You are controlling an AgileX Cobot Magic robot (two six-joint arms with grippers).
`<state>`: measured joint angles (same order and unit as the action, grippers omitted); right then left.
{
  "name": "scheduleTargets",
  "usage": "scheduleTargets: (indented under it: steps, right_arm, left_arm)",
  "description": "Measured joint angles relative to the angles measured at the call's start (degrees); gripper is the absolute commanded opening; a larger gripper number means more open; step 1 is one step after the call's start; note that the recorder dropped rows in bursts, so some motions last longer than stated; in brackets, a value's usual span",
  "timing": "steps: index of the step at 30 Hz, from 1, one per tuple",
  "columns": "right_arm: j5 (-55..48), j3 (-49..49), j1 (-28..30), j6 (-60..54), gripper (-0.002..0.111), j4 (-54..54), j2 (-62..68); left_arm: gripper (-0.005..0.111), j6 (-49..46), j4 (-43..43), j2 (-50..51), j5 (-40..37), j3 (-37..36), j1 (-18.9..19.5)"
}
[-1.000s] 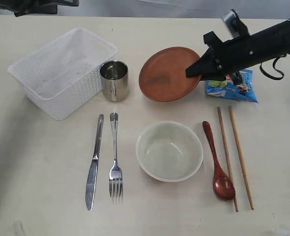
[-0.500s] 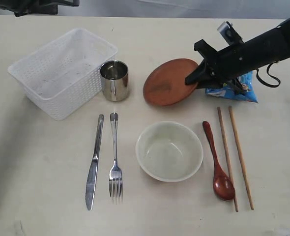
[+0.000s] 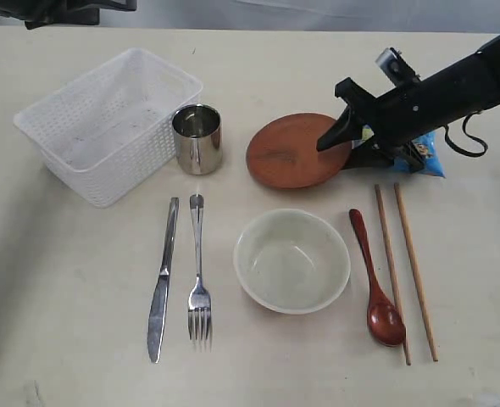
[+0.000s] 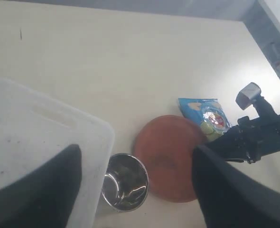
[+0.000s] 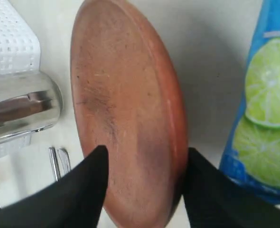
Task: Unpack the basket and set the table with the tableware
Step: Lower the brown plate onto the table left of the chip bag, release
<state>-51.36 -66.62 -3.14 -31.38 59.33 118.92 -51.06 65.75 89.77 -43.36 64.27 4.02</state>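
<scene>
The red-brown plate (image 3: 297, 151) (image 5: 126, 95) is still tilted, its right side raised off the table (image 3: 63, 280), between the steel cup (image 3: 197, 138) and the blue snack packet (image 3: 419, 153). My right gripper (image 3: 335, 154) (image 5: 142, 156) is open, its fingers straddling the plate's right rim with a clear gap. The white basket (image 3: 123, 170) stands empty at the far left. Knife (image 3: 161, 280), fork (image 3: 199, 271), cream bowl (image 3: 292, 260), wooden spoon (image 3: 375, 275) and two chopsticks (image 3: 415, 271) lie in a row at the front. My left gripper (image 4: 136, 149) hangs open high above the cup (image 4: 126, 187).
The snack packet (image 5: 268, 118) lies right beside the plate under my right arm (image 4: 258, 137). The cup (image 5: 21, 111) stands against the basket's wall (image 5: 12, 42). The left arm (image 3: 55, 10) shows only at the far left corner.
My right gripper has lowered the plate from a tilted, raised pose until it is low over the table but still tilted, and its fingers have spread apart. The left arm has not moved.
</scene>
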Motion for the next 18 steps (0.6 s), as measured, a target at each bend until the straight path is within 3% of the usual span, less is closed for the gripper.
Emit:
scheduleTargets:
  steps: [18]
  right_arm:
    - [-0.85,0.00,0.00,3.40,0.045,-3.82,-1.48]
  left_arm:
    - [0.062,0.00,0.00,0.00,0.00,0.00,0.00]
